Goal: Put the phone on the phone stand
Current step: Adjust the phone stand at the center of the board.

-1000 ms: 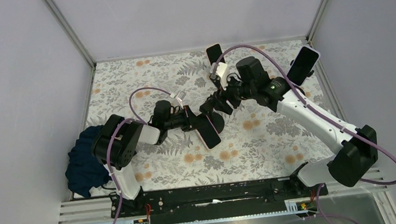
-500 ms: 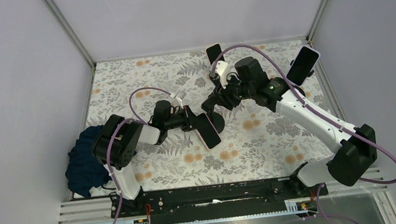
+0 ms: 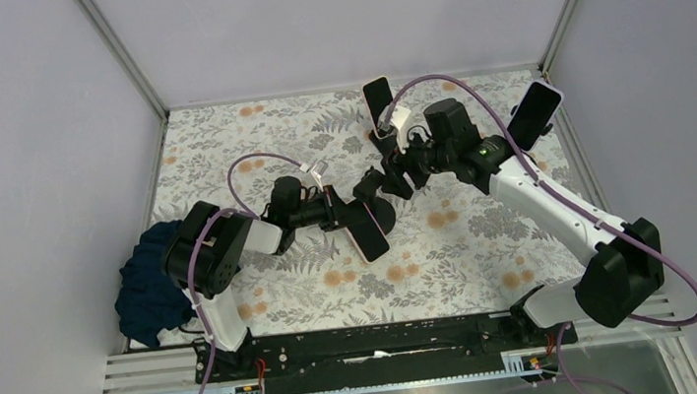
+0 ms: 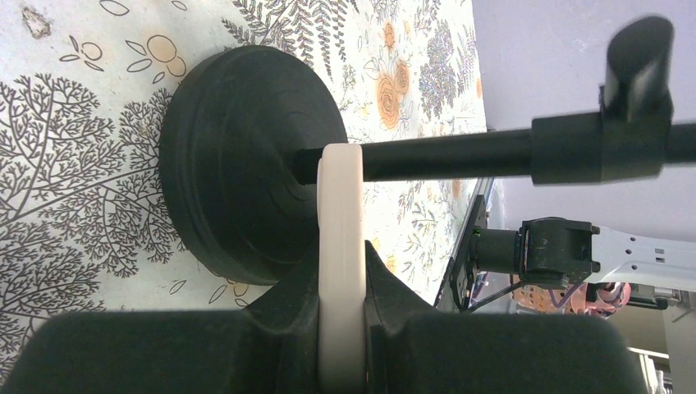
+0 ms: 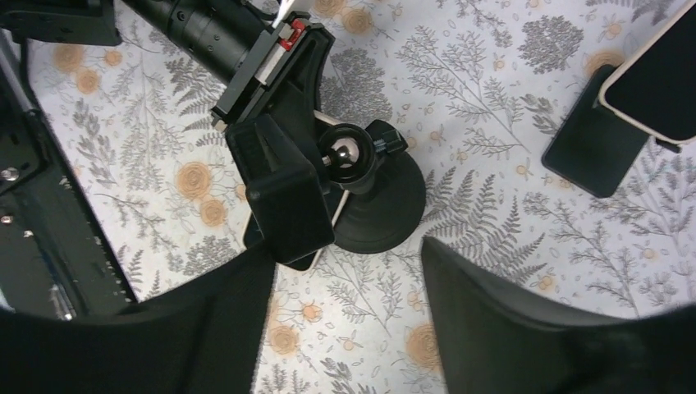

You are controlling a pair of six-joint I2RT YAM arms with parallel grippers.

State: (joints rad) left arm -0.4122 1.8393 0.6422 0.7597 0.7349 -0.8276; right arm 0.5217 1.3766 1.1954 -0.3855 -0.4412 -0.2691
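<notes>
Phone (image 3: 370, 236), pale case: centre of the top view, clenched edge-on between the jaws of the left gripper (image 3: 342, 214), just beside the round black base of the phone stand (image 3: 384, 216). Right gripper (image 3: 385, 181): just above frame centre, jaws apart and grasping nothing, over the stand's ball-headed post.

Left wrist view: phone (image 4: 341, 238) shows only its white edge (screen and back unseen). Its lower end sinks into the left gripper (image 4: 341, 287), whose fingers (image 4: 164, 353) are blurred and cut by the bottom edge. The rod (image 4: 443, 156) of the phone stand (image 4: 246, 164) runs off the right edge.

Right wrist view: left gripper covers nearly all the phone. Right gripper (image 5: 345, 271) fingers (image 5: 525, 336) are dark blurs, clipped at the bottom. Second phone (image 5: 657, 74) is cut by the top-right corner.

Top view: blue cloth (image 3: 142, 285) sits partly behind the left arm (image 3: 208, 262). Contact between right gripper and stand is too small to tell.
</notes>
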